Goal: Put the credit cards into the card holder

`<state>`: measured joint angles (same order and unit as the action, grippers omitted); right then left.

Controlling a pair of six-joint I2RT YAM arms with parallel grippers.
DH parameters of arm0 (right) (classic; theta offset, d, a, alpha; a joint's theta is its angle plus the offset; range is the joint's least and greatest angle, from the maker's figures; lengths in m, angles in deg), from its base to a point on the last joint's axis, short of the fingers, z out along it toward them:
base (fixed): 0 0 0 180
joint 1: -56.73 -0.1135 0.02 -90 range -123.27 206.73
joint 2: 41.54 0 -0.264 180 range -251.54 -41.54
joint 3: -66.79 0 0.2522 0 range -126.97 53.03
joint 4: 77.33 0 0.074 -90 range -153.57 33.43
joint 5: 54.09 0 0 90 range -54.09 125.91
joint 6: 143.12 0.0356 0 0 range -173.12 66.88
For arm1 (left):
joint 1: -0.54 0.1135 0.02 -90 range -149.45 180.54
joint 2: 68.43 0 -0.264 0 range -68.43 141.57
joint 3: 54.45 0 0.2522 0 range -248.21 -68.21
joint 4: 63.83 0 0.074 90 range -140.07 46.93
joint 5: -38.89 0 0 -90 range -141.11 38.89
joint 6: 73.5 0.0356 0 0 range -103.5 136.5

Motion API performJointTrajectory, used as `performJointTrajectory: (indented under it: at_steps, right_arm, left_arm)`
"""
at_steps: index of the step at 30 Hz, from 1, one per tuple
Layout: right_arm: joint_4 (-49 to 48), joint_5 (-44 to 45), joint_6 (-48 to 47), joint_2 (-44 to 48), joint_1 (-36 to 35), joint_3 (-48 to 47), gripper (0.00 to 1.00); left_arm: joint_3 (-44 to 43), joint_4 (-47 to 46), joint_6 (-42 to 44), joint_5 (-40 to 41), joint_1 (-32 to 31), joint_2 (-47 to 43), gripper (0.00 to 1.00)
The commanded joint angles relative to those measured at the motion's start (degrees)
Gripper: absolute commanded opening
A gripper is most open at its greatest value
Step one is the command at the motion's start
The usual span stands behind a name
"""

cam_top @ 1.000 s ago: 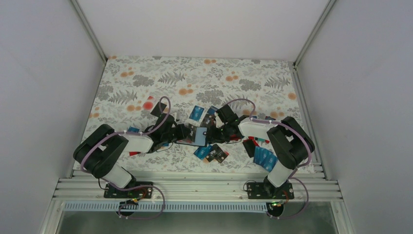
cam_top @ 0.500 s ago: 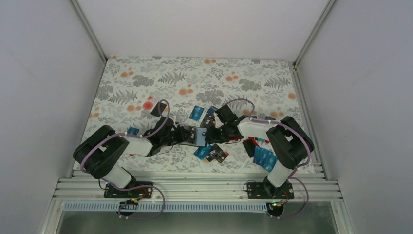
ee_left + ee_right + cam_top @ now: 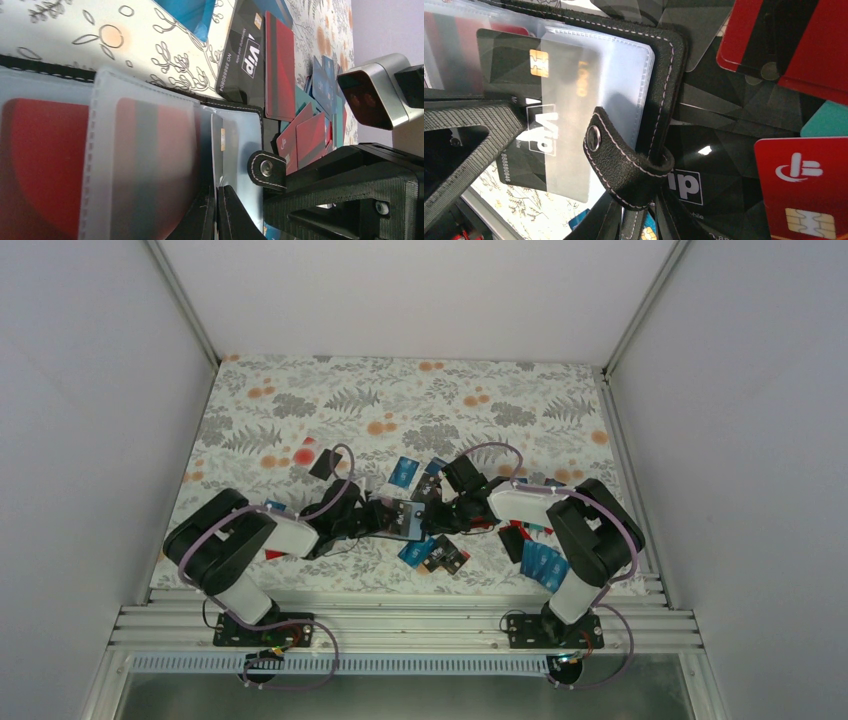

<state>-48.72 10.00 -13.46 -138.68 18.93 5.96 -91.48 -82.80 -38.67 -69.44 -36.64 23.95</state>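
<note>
**Entry: card holder [image 3: 402,518].** Black, with white stitching. It is lying open at the middle of the floral counter [image 3: 300,400], between the two arms, with its clear sleeves fanning out. A red card [image 3: 45,160] is showing through the sleeves on the left arm's side.

**Left claw [image 3: 216,212].** The fingers are pressing fully together on a black VIP card [image 3: 519,90], gripping it by one end. Roughly half of this card is showing through the outermost clear sleeve [image 3: 599,75]. The rest is sticking out uncovered, and the gold chip is sitting right at the sleeve's edge.

**Right claw [image 3: 635,220].** It is closing narrowly on the holder's snap strap [image 3: 624,165], with one finger on either side of the strap's base. There the strap is folding over the stitched rim. The strap's free end, with its metal stud, is lying across the sleeve.

**Loose credit cards.**
- Red cards [image 3: 804,45], a teal card [image 3: 829,120] and further black cards [image 3: 704,190] are lying overlapped just beside the holder, on the right arm's side.
- Blue cards [image 3: 403,472] are lying on the counter just beyond the holder.
- A blue cluster [image 3: 543,565] is lying near the right arm's base.
</note>
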Motion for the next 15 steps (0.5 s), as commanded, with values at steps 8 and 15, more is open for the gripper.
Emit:
performJointTrajectory:
  at_steps: [8,15]
  right_arm:
    - [2.4,1.5,-0.2,-2.3,-1.3,-1.7,0.19]
    - [2.7,1.4,-0.4,-2.3,-1.4,-2.4,0.19]
  left_arm:
    - [-2.9,0.9,-0.5,-2.5,-3.4,5.5,0.02]
    - [-4.1,1.4,-1.0,-2.5,-5.1,7.1,0.02]
